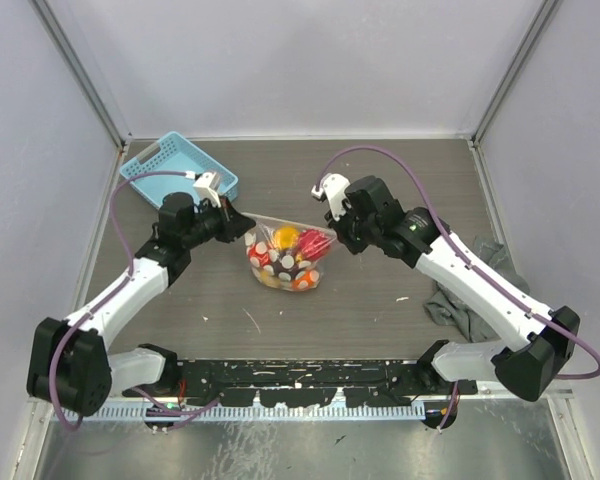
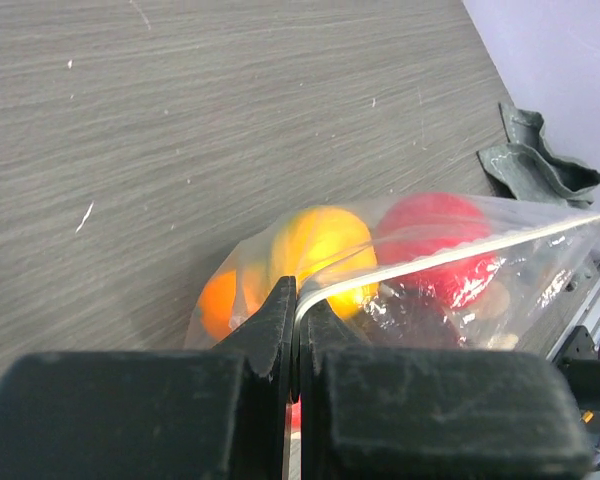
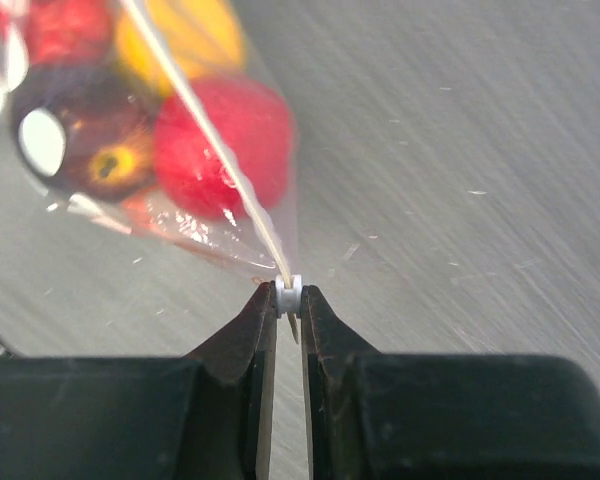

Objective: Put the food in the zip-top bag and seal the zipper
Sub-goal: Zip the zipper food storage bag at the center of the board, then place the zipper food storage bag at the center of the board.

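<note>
The left end effector (image 2: 298, 300) is pinched almost fully together on one end of the zipper (image 2: 460, 248), its fingertips meeting over the pale strip. The right end effector (image 3: 288, 296) is narrowed to a sliver as well and grips the strip's other end at the bag's corner. The zipper runs straight and taut between them. The zip-top bag (image 1: 285, 262) sags below it over the surface (image 1: 380, 310), to the right of the light-blue basket (image 1: 175, 165) and nearer the arm bases. The food (image 2: 320, 245) is inside the bag: yellow, orange, red and dark red fruits.
</note>
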`<control>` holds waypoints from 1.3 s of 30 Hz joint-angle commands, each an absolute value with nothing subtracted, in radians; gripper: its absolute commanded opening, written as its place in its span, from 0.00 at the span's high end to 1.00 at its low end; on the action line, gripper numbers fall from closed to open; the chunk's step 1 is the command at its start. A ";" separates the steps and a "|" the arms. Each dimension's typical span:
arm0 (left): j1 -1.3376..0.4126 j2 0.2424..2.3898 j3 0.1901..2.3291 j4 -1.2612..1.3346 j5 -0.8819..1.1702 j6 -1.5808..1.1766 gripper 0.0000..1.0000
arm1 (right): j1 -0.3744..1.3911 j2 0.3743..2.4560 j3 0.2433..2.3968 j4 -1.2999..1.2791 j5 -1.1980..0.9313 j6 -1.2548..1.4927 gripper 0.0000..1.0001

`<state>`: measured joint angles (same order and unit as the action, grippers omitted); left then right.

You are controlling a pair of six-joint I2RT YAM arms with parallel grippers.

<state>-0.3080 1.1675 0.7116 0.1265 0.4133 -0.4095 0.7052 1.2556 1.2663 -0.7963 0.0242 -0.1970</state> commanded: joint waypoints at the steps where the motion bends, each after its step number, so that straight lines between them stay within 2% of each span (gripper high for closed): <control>1: -0.281 1.245 0.833 0.219 0.396 -0.422 1.00 | 0.669 1.260 1.292 -0.734 0.346 -0.168 1.00; 7: -0.308 1.435 0.997 0.270 0.414 -0.424 1.00 | 0.657 1.318 1.315 -0.540 0.685 -0.191 1.00; 12: -0.359 1.582 1.120 0.256 0.425 -0.378 1.00 | 0.657 1.338 1.284 -0.467 0.734 -0.220 1.00; 16: -0.378 1.610 1.074 0.268 0.425 -0.384 0.99 | 0.658 1.312 1.209 -0.518 0.571 -0.156 1.00; 26: -0.380 1.482 0.830 0.287 0.483 -0.471 0.92 | 0.657 1.171 1.009 -0.615 -0.072 -0.001 1.00; 32: -0.380 1.244 0.663 0.159 0.422 -0.485 0.87 | 0.662 1.128 0.948 -0.645 -0.338 0.043 1.00; 36: -0.381 1.077 0.571 0.032 0.371 -0.503 0.80 | 0.686 1.127 0.914 -0.607 -0.443 0.103 1.00; 39: -0.382 0.972 0.511 -0.034 0.349 -0.536 0.78 | 0.689 1.138 0.869 -0.566 -0.483 0.141 0.98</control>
<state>-0.3832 1.0817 0.5678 0.0757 0.3939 -0.4908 0.6796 1.1469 0.9024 -0.6430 -0.3347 0.0635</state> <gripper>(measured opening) 0.210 0.177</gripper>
